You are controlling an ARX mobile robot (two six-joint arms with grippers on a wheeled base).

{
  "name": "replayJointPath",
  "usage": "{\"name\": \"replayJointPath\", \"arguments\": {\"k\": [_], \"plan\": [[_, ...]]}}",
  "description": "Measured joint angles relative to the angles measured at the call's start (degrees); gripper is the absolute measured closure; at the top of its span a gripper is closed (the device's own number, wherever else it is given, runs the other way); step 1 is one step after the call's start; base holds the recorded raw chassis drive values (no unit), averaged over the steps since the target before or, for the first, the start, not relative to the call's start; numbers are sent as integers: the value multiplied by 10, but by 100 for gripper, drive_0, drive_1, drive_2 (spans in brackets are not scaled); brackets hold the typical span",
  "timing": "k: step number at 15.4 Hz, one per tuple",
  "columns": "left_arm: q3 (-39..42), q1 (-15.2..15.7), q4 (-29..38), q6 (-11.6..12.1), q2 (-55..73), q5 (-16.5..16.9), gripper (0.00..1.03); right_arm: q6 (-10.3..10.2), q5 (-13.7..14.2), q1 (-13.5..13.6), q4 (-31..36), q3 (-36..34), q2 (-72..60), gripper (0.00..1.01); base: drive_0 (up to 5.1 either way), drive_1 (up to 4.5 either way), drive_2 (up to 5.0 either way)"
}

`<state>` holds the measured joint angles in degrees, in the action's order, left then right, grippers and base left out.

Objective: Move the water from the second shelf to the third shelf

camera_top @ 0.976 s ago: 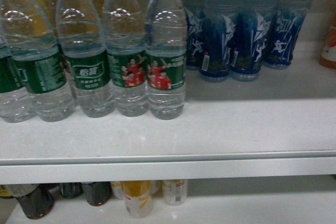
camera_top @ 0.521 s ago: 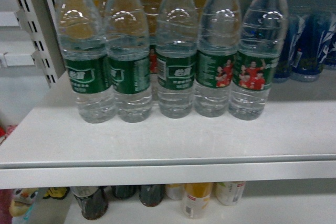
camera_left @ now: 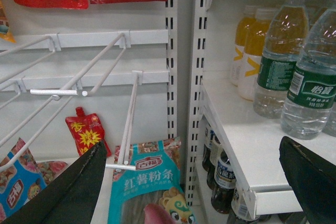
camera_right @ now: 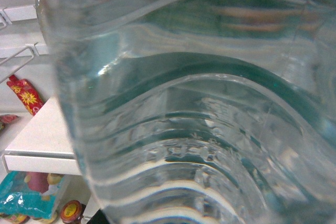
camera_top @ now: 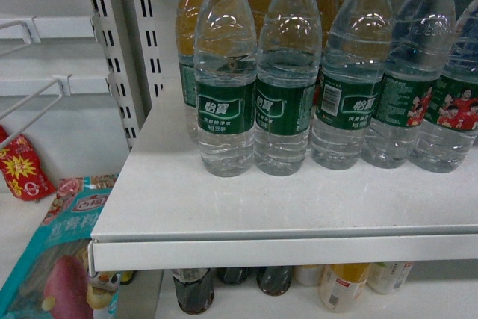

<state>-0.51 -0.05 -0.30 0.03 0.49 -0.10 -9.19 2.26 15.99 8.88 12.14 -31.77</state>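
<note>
Since the earlier head frames the view has swung leftward: the row of water bottles now sits at upper right, and the shelf upright (camera_top: 112,50) has come into sight. Water (camera_right: 199,108), a clear ribbed bottle, fills the right wrist view at very close range; the right fingers are not visible and their state cannot be told. More green-labelled water bottles (camera_top: 224,80) stand upright in a row on the white shelf (camera_top: 246,207), yellow drink bottles (camera_left: 251,59) behind them at 12 o'clock. Dark cola bottles (camera_top: 194,293) stand on the shelf below at 6 o'clock. Left fingers (camera_left: 68,192) are spread wide, grasping nothing, before snack packets (camera_left: 149,182) on wire hooks (camera_left: 79,85).
</note>
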Motion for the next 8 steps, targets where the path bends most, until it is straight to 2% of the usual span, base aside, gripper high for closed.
{"name": "replayJointPath", "arguments": {"k": [6,7,8], "plan": [[0,0,1,0,0,1,5,0,0,0,1,0,0,62,0,0,0],[0,0,1,0,0,1,5,1,10,3,19,-4,-2,62,0,0,0],[0,0,1,0,0,1,5,9,40,18,76,-11,-20,62,0,0,0]]}}
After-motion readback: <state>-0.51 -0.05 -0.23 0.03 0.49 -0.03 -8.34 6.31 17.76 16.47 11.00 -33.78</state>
